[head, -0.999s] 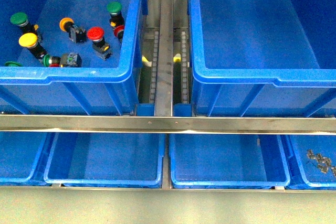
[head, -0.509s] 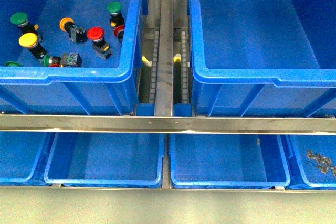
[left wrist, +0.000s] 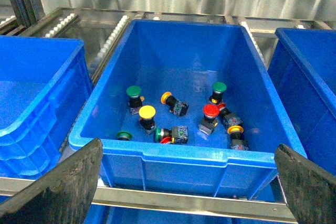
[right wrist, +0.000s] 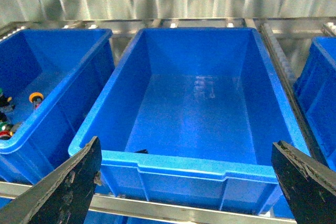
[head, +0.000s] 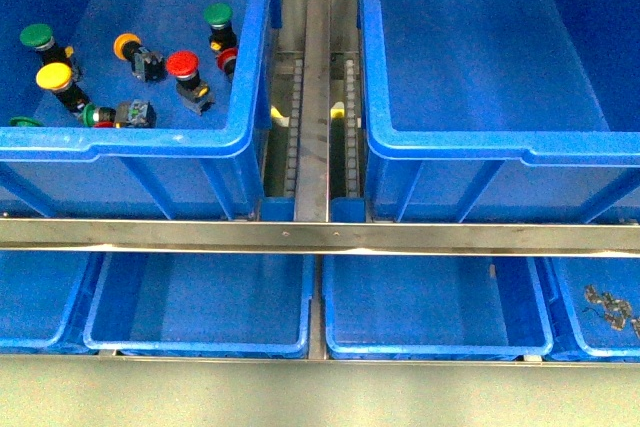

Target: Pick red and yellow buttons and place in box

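Steel rack rail (head: 320,237) out front. Red button (head: 182,65) and yellow button (head: 54,76) lie in the crate (head: 150,142) left of the box (head: 480,147), which holds no buttons: nothing placed yet. I read left gripper (left wrist: 188,147) and right gripper (right wrist: 185,142) both spread wide, empty.

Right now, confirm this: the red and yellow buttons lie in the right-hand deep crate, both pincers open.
Wrong crate: the front view shows the red button and yellow button in the left-hand deep crate. Left pincer and right pincer are open.
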`<action>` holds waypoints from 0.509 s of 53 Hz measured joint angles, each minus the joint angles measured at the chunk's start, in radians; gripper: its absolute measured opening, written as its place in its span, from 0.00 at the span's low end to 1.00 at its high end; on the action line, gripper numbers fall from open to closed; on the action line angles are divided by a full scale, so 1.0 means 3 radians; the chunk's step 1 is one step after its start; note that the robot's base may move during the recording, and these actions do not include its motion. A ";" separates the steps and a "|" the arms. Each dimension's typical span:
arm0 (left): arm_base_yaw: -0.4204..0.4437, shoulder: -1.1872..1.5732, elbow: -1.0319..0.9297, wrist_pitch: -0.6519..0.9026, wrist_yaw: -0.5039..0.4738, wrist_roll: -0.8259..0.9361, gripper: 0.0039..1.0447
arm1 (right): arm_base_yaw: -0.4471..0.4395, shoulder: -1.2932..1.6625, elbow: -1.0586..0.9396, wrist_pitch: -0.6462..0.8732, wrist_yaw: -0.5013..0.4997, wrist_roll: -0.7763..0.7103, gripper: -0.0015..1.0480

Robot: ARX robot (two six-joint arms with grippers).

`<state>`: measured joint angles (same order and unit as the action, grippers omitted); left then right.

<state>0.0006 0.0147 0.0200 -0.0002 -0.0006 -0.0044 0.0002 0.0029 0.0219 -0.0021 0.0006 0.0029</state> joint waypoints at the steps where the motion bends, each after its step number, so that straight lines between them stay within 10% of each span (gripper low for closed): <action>1: 0.0000 0.0000 0.0000 0.0000 0.0000 0.0000 0.93 | 0.0000 0.0000 0.0000 0.0000 0.0000 0.0000 0.94; 13: -0.0031 0.1067 0.0593 -0.1067 -0.0252 -0.0779 0.93 | 0.0000 0.0000 0.0000 0.0001 0.0001 0.0000 0.94; 27: 0.0679 0.3068 0.1537 -0.0189 0.0395 -0.0348 0.93 | 0.0000 0.0000 0.0000 0.0000 -0.0001 0.0000 0.94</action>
<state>0.2043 0.9352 0.4812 -0.0570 0.1181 -0.1089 0.0002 0.0029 0.0219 -0.0021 0.0002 0.0029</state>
